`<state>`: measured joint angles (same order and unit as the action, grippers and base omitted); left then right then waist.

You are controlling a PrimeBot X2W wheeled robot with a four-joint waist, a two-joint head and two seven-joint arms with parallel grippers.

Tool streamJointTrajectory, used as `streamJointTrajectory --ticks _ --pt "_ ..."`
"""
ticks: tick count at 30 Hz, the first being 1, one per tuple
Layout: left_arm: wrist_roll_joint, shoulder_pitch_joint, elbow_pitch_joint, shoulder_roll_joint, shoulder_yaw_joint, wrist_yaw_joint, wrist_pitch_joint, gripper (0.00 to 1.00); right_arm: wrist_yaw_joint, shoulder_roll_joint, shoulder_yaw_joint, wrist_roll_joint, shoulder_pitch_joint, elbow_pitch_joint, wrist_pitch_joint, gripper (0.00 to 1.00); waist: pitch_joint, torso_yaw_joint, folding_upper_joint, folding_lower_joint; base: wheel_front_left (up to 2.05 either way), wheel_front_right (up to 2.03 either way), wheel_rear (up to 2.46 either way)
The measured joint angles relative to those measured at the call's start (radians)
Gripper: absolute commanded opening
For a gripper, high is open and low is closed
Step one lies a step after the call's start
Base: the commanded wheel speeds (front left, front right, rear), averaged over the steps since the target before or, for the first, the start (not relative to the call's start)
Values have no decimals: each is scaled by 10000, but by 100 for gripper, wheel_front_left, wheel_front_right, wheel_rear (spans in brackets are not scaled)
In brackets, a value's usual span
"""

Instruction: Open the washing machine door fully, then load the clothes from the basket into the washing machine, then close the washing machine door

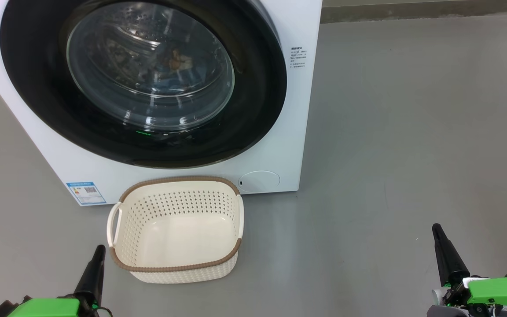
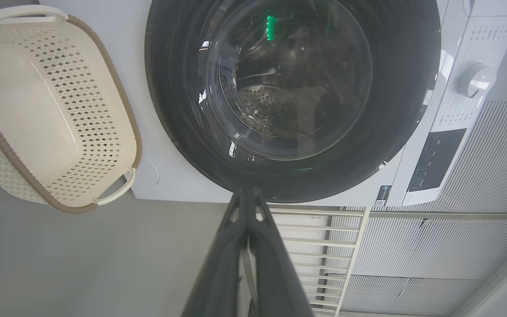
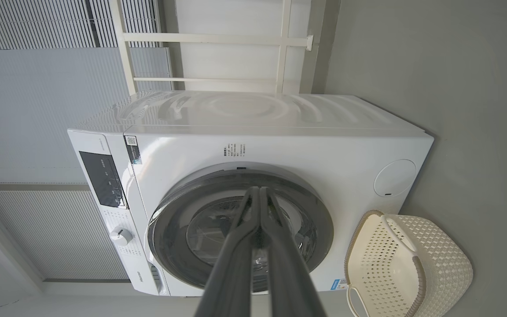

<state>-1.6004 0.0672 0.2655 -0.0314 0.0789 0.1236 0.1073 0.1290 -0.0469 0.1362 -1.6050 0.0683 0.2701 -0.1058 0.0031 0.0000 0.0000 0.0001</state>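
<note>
Both left gripper (image 1: 98, 253) and right gripper (image 1: 437, 231) are seen closed on nothing; the basket (image 1: 183, 276), just beside the left fingers, is empty; ahead, the door (image 1: 33, 88) is shut, clothes (image 1: 175, 59) glimpsed behind its glass; loading is judged finished; only withdrawal is called for.

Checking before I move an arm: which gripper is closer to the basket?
The left gripper: its tip lies right beside the basket; the right gripper sits far off to the right.
</note>
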Motion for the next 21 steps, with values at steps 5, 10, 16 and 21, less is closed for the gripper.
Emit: streamJointTrajectory --ticks 5,10,16,21 --pt "0 0 0 0 0 0 0 0 2 0 0 0 0 0 0 0 0 0 0 0 0 0 0" --pt "0 0 0 0 0 0 0 0 2 0 0 0 0 0 0 0 0 0 0 0 0 0 0" --pt "0 0 0 0 0 0 0 0 2 0 0 0 0 0 0 0 0 0 0 0 0 0 0" --pt "0 0 0 0 0 0 0 0 0 0 0 0 0 0 0 0 0 0 0 0 0 0 0"
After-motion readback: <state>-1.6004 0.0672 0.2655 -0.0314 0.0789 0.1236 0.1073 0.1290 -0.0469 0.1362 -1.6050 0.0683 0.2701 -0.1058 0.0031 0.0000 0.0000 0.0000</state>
